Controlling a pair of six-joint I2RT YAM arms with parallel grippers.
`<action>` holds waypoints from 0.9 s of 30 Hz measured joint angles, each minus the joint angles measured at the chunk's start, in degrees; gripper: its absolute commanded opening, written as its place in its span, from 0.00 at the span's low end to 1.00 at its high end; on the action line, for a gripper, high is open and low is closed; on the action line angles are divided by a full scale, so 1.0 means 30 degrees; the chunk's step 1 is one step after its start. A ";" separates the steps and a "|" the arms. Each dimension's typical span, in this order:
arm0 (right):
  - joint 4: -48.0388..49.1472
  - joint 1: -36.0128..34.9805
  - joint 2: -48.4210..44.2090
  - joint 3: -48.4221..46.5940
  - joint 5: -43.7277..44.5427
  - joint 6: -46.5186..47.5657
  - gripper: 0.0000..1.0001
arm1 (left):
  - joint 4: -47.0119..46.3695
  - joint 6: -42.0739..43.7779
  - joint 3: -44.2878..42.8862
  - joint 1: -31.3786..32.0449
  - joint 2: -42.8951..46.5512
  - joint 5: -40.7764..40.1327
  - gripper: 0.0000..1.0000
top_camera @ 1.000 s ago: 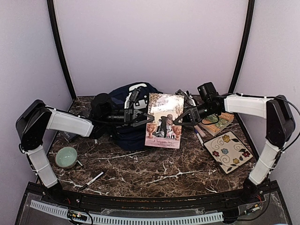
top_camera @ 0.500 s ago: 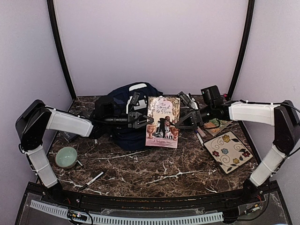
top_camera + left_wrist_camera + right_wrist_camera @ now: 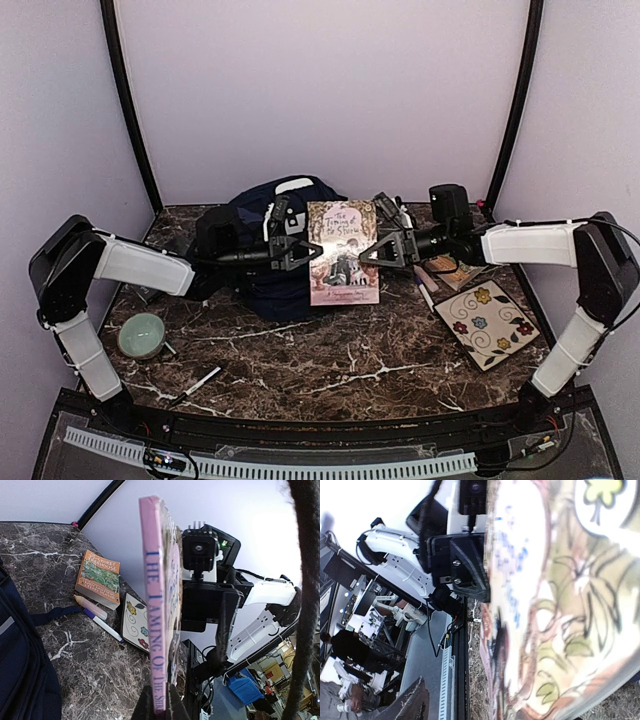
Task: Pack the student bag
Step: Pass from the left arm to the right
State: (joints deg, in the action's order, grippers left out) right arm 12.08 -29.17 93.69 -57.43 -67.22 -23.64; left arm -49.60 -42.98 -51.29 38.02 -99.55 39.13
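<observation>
Since the earlier frame, the pink book has been turned from a leaning pose to a more upright one. The right gripper has been brought in level with the book's right edge, with its jaws narrowed.

Left gripper: its fingers are pressing together on the spine edge of the pink book and are holding it upright, with the cover facing the top camera. In the left wrist view the spine is rising straight out of the pinch, with the title lettering running along it.

Right gripper: its jaws are standing spread at the opposite edge of the book. In the right wrist view one finger is sitting right up against the cover, with no gap showing between them. The other finger is not showing, so contact with the book cannot be confirmed.

The student bag is lying on the table at rear centre-left, behind the left gripper and just beside the book's left edge. The book is being held outside it, to its right.

An orange book and two pens are lying below the right forearm. A floral tile is lying nearer the front right. A green bowl is sitting by the left arm, and a white marker is lying in front of it.
</observation>
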 measured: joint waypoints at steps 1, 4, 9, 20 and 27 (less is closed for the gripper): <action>-0.0102 0.0000 0.0357 -0.0255 0.0146 0.0036 0.56 | -0.0102 -0.0109 0.0007 0.0000 -0.0007 -0.0015 0.00; -0.0364 -0.0007 0.0896 -0.0576 0.0459 0.0044 0.48 | -0.0321 -0.0291 0.0029 -0.0007 -0.0007 -0.0015 0.00; -0.0270 0.0000 0.0882 -0.0568 0.0765 -0.0415 0.35 | -0.0568 -0.0291 0.0284 -0.0015 -0.0007 -0.0007 0.00; 0.0299 0.0051 -0.0335 0.0386 0.2273 -0.1217 0.00 | -0.2310 -0.0255 0.0466 -0.0015 -0.0867 0.0291 0.12; -0.3876 0.0044 -0.0699 -0.1209 0.4816 0.2273 0.00 | -0.1800 0.1413 0.0758 -0.0015 -0.0984 -0.0102 0.49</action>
State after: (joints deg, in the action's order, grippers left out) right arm 0.45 -29.04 91.59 -61.06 -52.77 -16.82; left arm -55.00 -38.74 -49.01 37.98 -102.50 38.83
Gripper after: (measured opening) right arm 0.037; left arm 0.443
